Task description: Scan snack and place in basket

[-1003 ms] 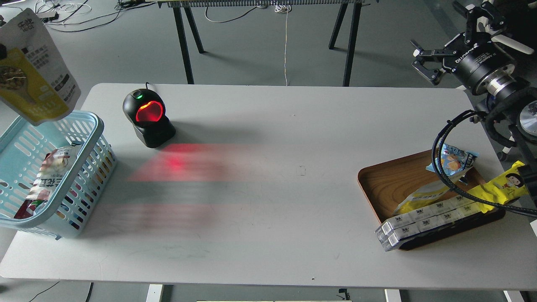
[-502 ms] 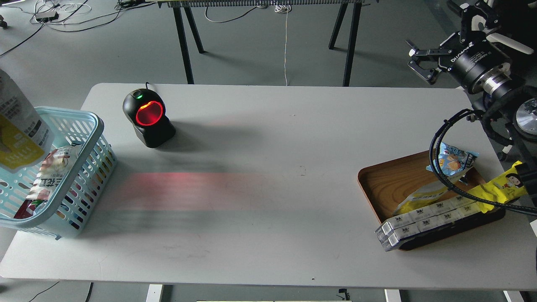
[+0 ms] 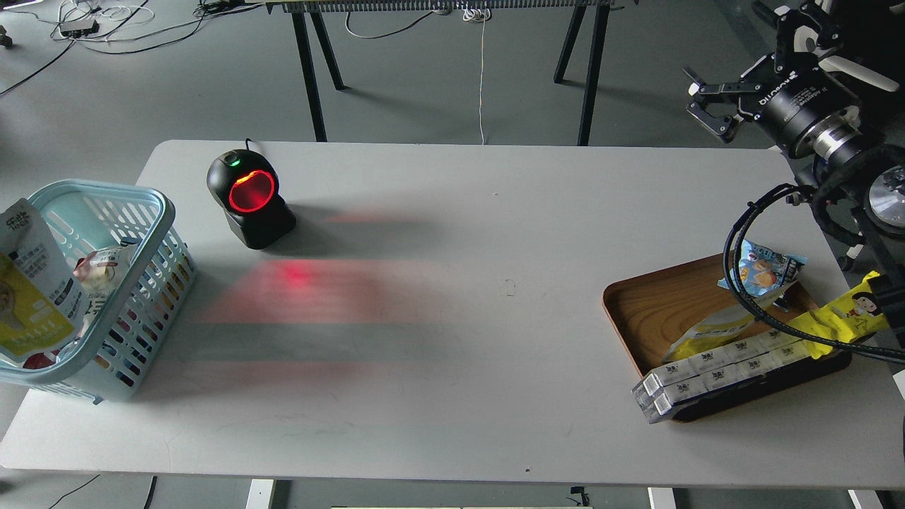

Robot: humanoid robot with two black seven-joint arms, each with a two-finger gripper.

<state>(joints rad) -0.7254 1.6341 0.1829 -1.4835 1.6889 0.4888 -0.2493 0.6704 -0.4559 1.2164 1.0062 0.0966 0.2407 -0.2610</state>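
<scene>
At far left, the snack (image 3: 28,290), still held by the left gripper, is now being lowered into the basket (image 3: 152,205), lower than a moment ago, over another pouch (image 3: 99,272). The left gripper is out of view. The right gripper (image 3: 700,109) hangs spread apart, empty, unmoved, far right.

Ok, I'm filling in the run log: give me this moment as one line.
snack: held, being lowered into basket, upright | left gripper: out of view | right gripper: open, empty, beyond table's far right corner | scanner: lit red
</scene>
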